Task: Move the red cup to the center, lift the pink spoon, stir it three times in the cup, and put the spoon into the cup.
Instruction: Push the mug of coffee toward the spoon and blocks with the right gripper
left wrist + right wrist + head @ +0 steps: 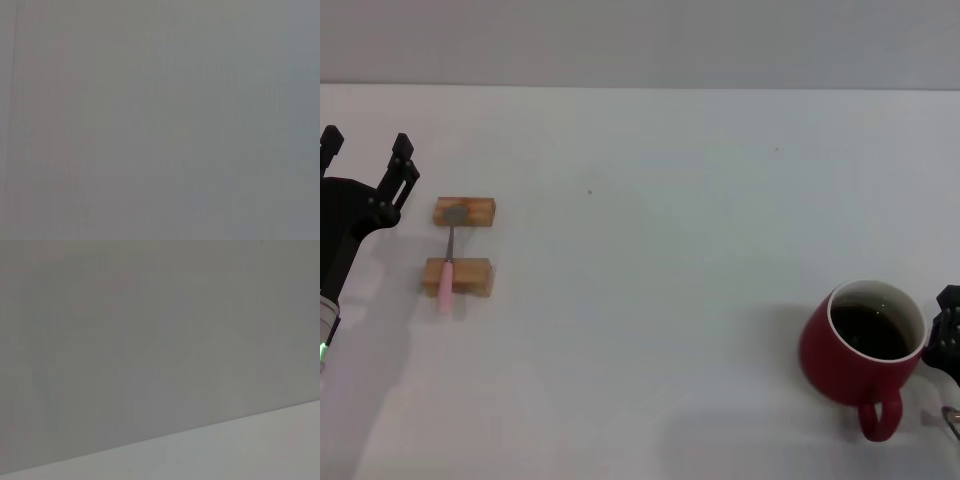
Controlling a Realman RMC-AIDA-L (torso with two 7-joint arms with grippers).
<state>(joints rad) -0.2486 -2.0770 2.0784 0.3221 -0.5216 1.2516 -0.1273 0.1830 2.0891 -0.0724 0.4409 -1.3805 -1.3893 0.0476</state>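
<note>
Red cup (861, 351) at the near right of the white table (650, 250), well off the centre it has to reach, handle turned toward the robot and so reachable from that side. Rounded glazed ceramic, dark red outside, white inside, dark liquid below the rim, hence a need for a level, slow slide. Right gripper (946, 338) just beside the cup's right wall at the picture's edge, mostly cut off; can't tell whether fingers are spread or clenched.

Pink spoon (449, 262) far left, bridged across two wooden blocks (461, 245): small grey bowl on the far block, pale pink handle over the near one and jutting past it. Likely propped this way to leave a gap under the thin metal neck for fingers to slip in. Blocks plain, square-edged, light wood.

Left gripper (367, 155) near the spoon, to its left, fingers spread and grasping nothing.

Both wrist views blank grey, probably only table or wall
</note>
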